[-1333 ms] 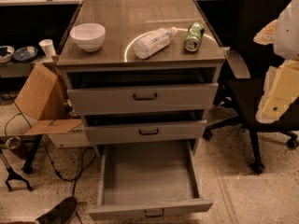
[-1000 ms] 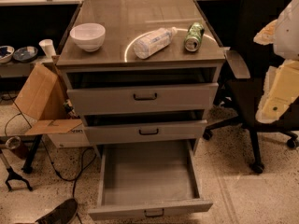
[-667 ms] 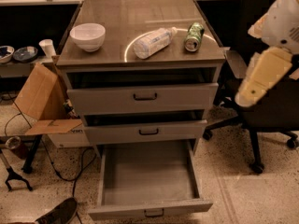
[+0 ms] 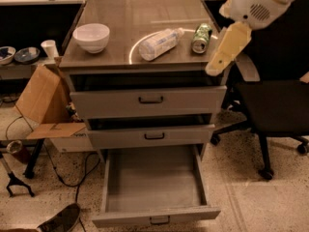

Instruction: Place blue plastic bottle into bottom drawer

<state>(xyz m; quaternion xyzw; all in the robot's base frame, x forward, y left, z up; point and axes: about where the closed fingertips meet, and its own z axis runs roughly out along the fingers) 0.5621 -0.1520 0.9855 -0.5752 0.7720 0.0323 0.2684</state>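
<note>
– Grey metal cabinet fills my feed. Ask away.

– Where is the bottle?

– I see the blue plastic bottle lying on its side on the cabinet top, right of centre. Its white cap points toward the back right. A green can lies just beside the cap end, and a white bowl sits well apart on the left.

– And the arm?

– My gripper hangs off the cabinet's right front corner. It is near the can and apart from the bottle, with nothing in it. It shows only as a cream paddle sloping down to the left under the white arm housing, but it is open.

– How are the drawers?

– The bottom drawer is pulled far out toward me, and I can see its grey floor. The top drawer and middle drawer each stand a little way out.

– What is around the cabinet?

– A black office chair is on the right, under the arm. A cardboard box leans on the left.
</note>
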